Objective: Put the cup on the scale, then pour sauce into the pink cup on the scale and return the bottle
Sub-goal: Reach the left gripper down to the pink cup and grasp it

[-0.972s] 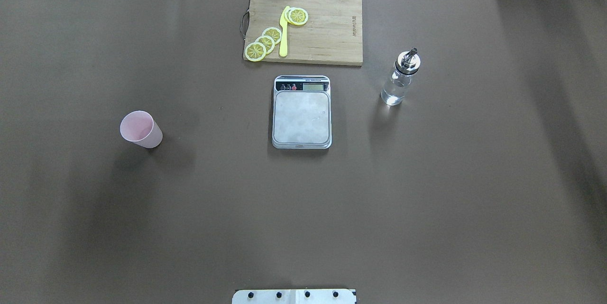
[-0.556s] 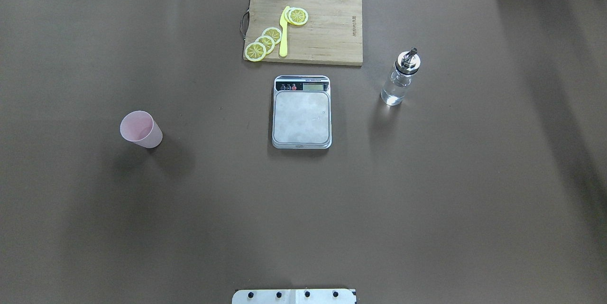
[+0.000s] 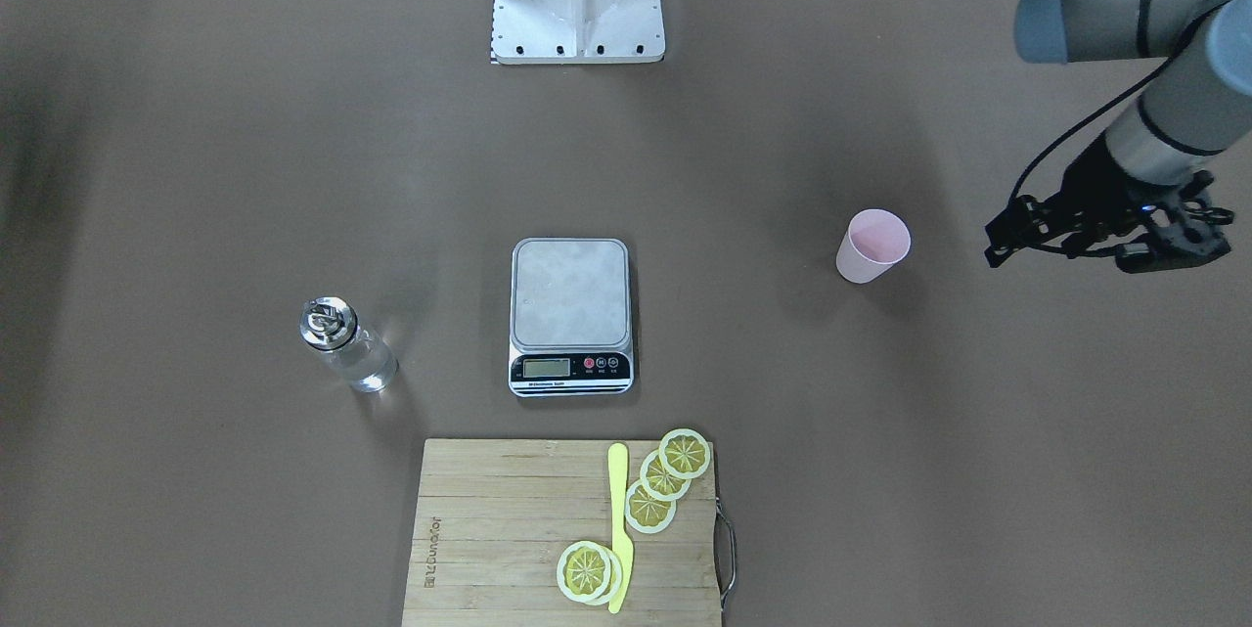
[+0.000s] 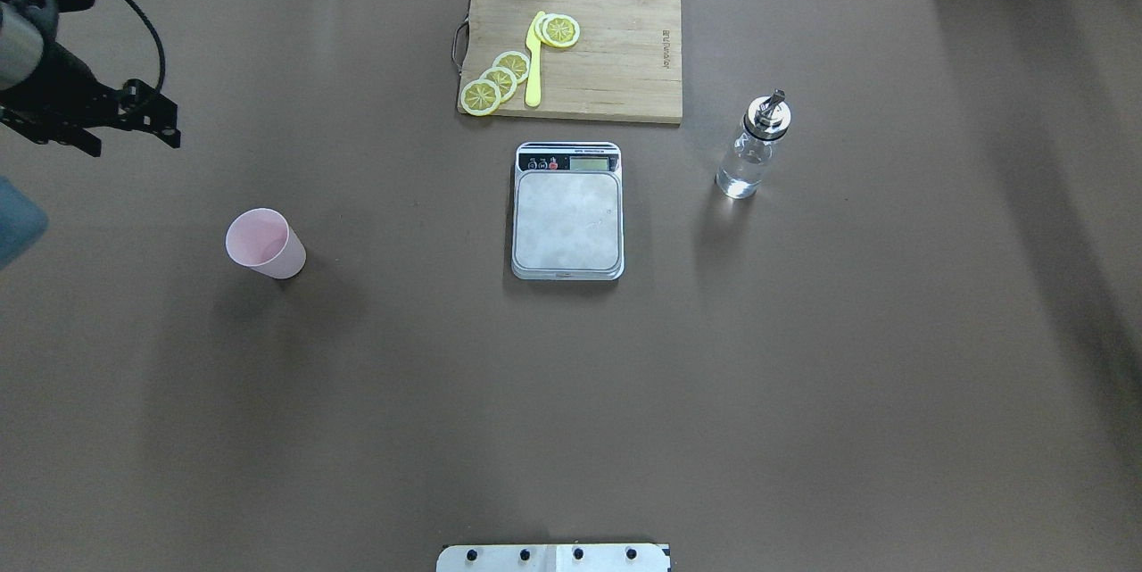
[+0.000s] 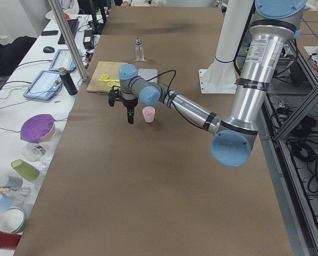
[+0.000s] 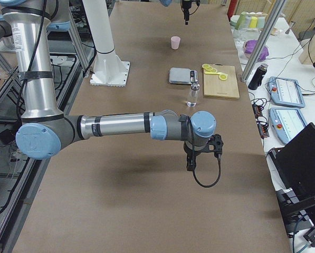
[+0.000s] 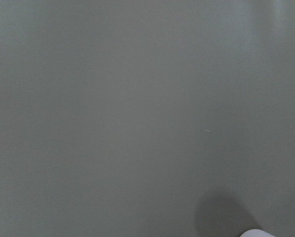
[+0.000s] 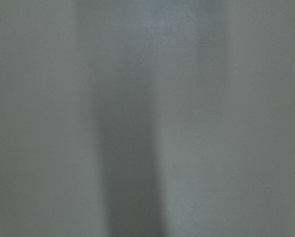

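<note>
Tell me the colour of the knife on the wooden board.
The knife is yellow; the front-facing view shows it best.

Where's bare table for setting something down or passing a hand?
Bare: between cup and scale; between scale and bottle; the whole stretch from scale to base plate. Crowded: only a narrow strip between scale and cutting board.

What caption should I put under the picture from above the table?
Left gripper hovers near the pink cup; the scale and bottle stand untouched.
</note>
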You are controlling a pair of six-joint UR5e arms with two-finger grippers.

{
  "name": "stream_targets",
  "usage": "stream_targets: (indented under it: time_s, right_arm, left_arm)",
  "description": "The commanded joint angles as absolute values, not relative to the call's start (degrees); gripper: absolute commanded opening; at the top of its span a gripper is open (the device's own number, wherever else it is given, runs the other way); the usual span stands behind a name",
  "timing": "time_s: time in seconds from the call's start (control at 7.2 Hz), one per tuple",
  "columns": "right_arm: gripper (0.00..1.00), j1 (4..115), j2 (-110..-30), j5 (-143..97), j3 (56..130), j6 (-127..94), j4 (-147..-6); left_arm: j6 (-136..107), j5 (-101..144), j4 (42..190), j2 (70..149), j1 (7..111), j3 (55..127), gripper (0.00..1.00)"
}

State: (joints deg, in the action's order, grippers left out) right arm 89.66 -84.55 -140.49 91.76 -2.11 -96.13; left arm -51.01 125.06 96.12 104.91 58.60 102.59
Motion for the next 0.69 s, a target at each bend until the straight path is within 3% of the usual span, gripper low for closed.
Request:
stream_targets:
  time_s: [0.0, 0.56]
  right_arm:
    - [1.0, 89.5, -84.6, -140.5, 91.7, -2.1, -96.2]
    - [1.0, 89.5, -84.6, -140.4, 91.7, -2.1, -96.2]
  left_arm:
    - [-57.2, 122.6, 96.2, 107.0, 52.2, 102.7, 0.98]
    - [-56.3, 122.3, 96.4, 103.7, 49.8, 102.7, 0.97]
